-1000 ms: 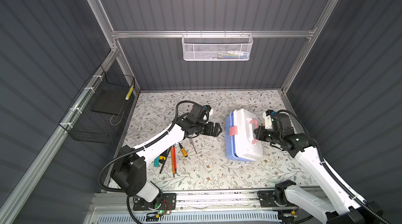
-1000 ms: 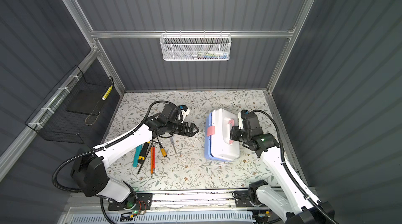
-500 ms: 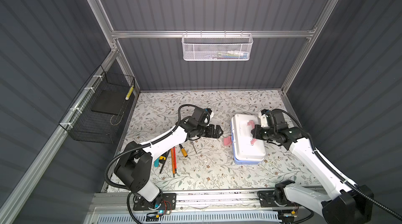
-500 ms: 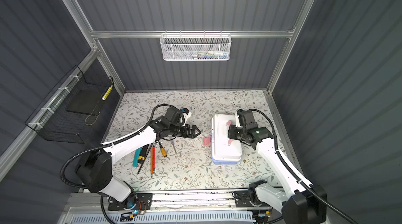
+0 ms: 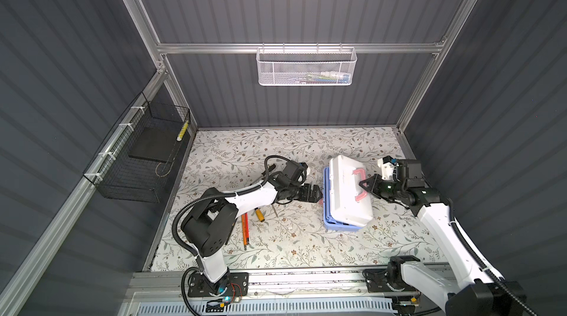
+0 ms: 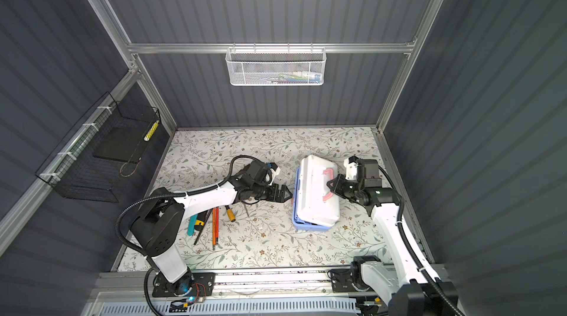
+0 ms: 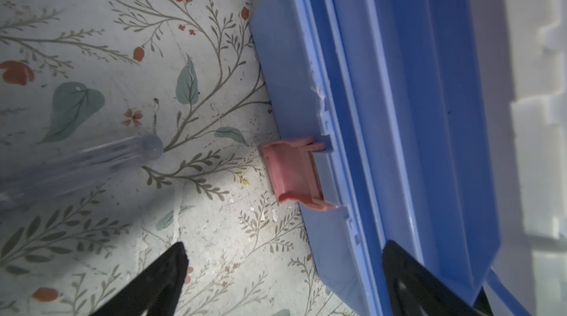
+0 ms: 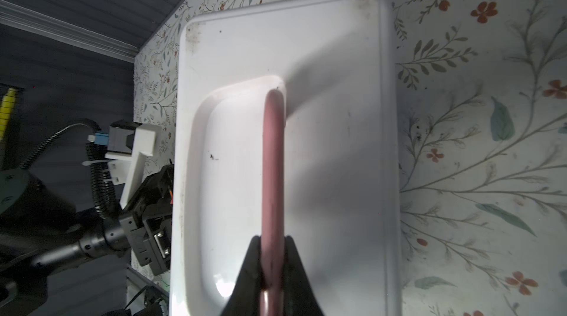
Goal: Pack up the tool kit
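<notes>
No legible text, label, brand, number or sign in any view.

Candidates checked:
- Coloured packets [image 5: 328,77] inside the white mesh wall basket [image 5: 306,53], seen in both top views: print too small to read.
- Yellow strip with dark marks [image 6: 151,130] on the rim of the black wire basket [image 6: 92,182], seen in both top views and at the edge of the right wrist view: marks too small to make out.

The tool kit [image 5: 348,194] sits on the desk [image 5: 276,151]. Loose tools [image 6: 216,225] lie well to its left. The left hand [image 5: 318,196] is just beside its left wall, and the right hand [image 8: 273,247] is clamped on its handle [image 8: 273,161] on top.
</notes>
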